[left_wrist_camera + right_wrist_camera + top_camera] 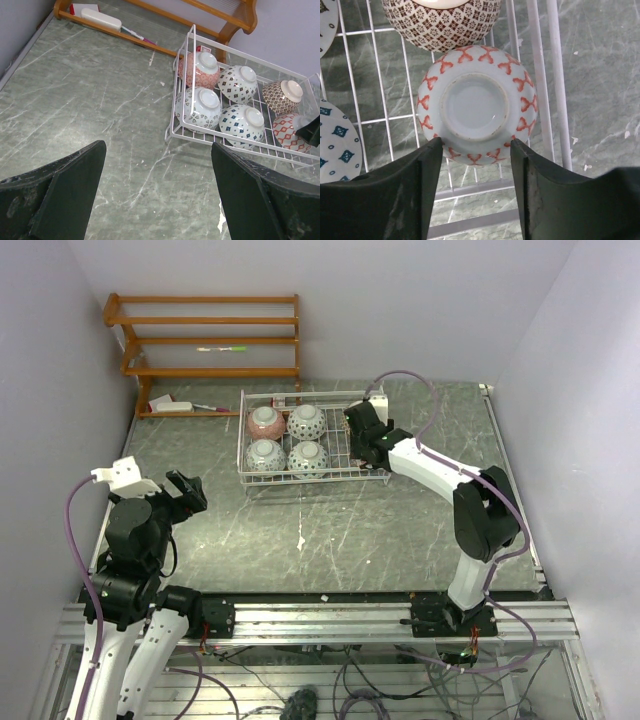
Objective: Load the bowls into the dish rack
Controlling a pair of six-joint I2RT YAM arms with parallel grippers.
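Pale walls close in a green marbled counter (330, 540), and we spot a wooden shelf (210, 340) standing in its far-left corner. We find the dish rack (310, 480) on the far half, about midway between the left and right edges, and it's carrying six pieces, all upside down with foot rings up. At its left end sit the speckled red bowl (199, 70) and the pale bowl (198, 107) with dark marks. Next come the far blue bowl (239, 80) and the near blue bowl (242, 122). At the right end are the tan bowl (281, 95) and the red-cross bowl (475, 105).

Over that right end hangs the right gripper (362, 440). Its fingers (420, 190) stand partly apart, framing the red-cross bowl's foot ring, tips overlapping its near edge. We cannot tell whether they touch it; the bowl rests on the wires.

Over the near-left part of the counter, well apart from the rack, we have the left gripper (185, 490), spread wide with nothing between its fingers.
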